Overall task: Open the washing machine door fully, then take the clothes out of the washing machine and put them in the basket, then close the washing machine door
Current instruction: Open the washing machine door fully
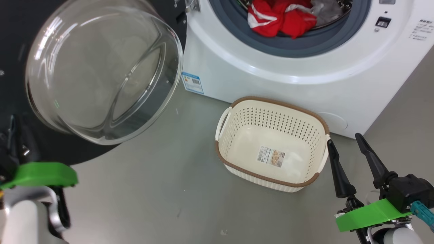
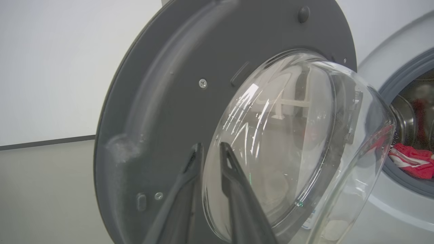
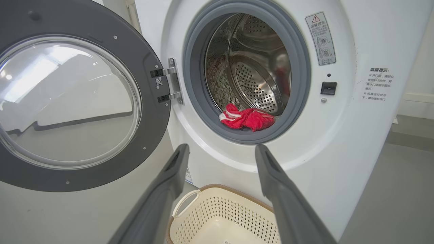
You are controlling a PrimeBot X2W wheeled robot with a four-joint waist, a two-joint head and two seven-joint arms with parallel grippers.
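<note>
One large round black washing machine door (image 1: 20, 40) with a bulging clear glass bowl window stands swung open at the far left. It hangs on two metal hinge brackets (image 3: 168, 84) at the left of the opening. In the left wrist view, the left gripper (image 2: 212, 150) has its two dark fingers drawn almost together with nothing seen between them. Its tips are close against the door's grey inner face, at the edge of the glass bowl.

One small blue-edged label sticker (image 1: 192, 82) sits low on the machine's front corner. It carries a barcode, and its writing is too small to read.

One cream rectangular perforated plastic basket (image 1: 237, 132) with a brown woven-look rim and two white side handles stands on the grey floor (image 1: 152, 189), near the machine's front. One printed sticker (image 1: 271, 156) lies on its bottom, and its text cannot be read.

Above it, one heap of soft red clothes (image 1: 281, 18) with white trim lies at the mouth of the steel drum, draped onto the grey rubber ring (image 1: 315, 47). How many garments are in the heap cannot be told.

The single big white boxy washing machine (image 1: 271, 67) bears one warning label (image 3: 320, 39) with a red triangle. To its right is a block of Chinese lettering (image 3: 378, 84) headed 温馨提示, with smaller lines that are unreadable.

At the lower right, the right gripper (image 1: 343, 140) holds its two fingers spread wide apart and empty, just beside the basket's right end.
</note>
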